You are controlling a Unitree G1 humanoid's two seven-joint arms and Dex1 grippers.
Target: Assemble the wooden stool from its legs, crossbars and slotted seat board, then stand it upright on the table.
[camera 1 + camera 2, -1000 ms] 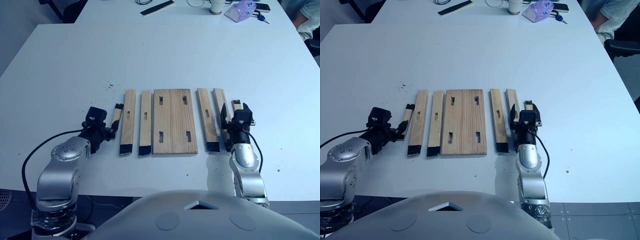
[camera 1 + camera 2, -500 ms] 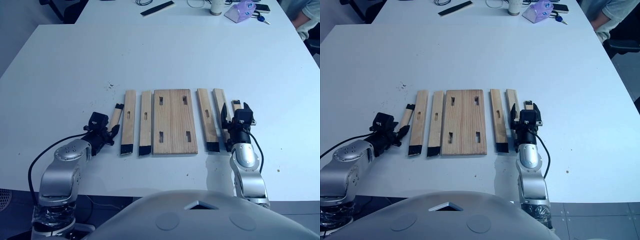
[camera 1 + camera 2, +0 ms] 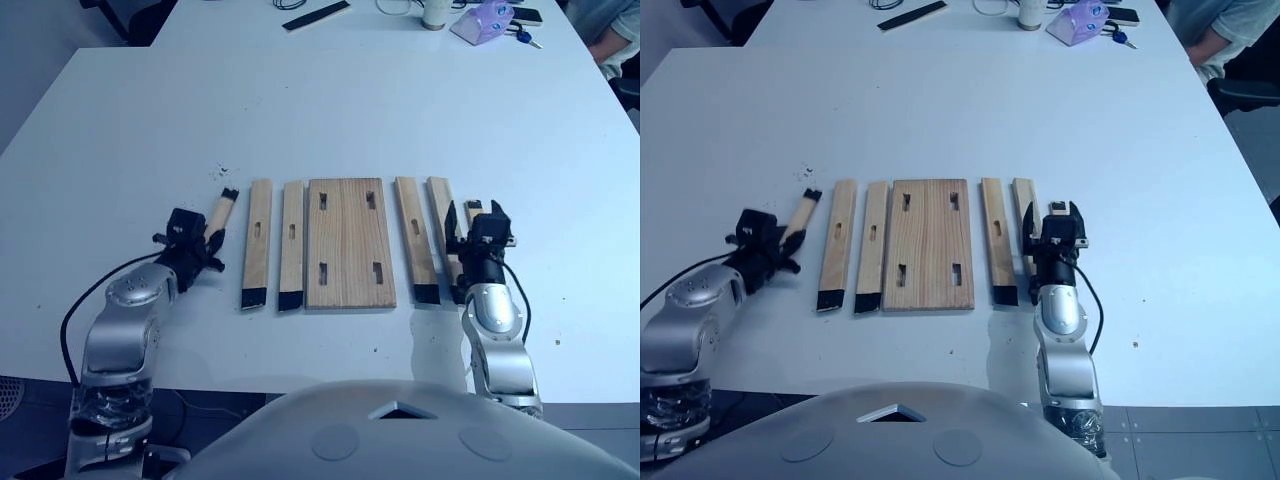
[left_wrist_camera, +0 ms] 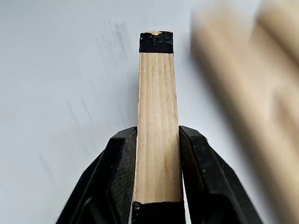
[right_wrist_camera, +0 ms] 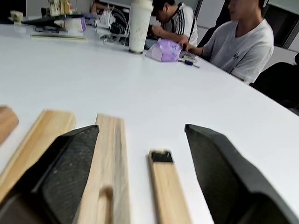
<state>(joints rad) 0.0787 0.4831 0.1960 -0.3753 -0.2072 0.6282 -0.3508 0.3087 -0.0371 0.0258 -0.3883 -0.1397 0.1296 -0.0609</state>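
The slotted seat board (image 3: 348,243) lies flat mid-table. Two legs (image 3: 258,243) (image 3: 291,243) lie to its left and two more (image 3: 414,238) (image 3: 440,222) to its right. My left gripper (image 4: 158,136) is shut on a short crossbar with black ends (image 3: 219,209), which sticks out ahead of it, left of the legs. My right gripper (image 3: 472,215) is open. It hovers low over the outermost right leg (image 5: 106,168) and another short crossbar (image 5: 168,186), with one finger (image 5: 70,158) on either side of the pair.
The white table (image 3: 330,110) stretches wide behind the parts. At its far edge are a black strip (image 3: 315,15), a cup (image 3: 433,12) and a purple object (image 3: 487,20). Dark specks (image 3: 220,172) mark the surface near the left crossbar.
My left gripper has carried the short crossbar leftward and farther from the legs, and its far end now points further back. The right gripper has barely moved.
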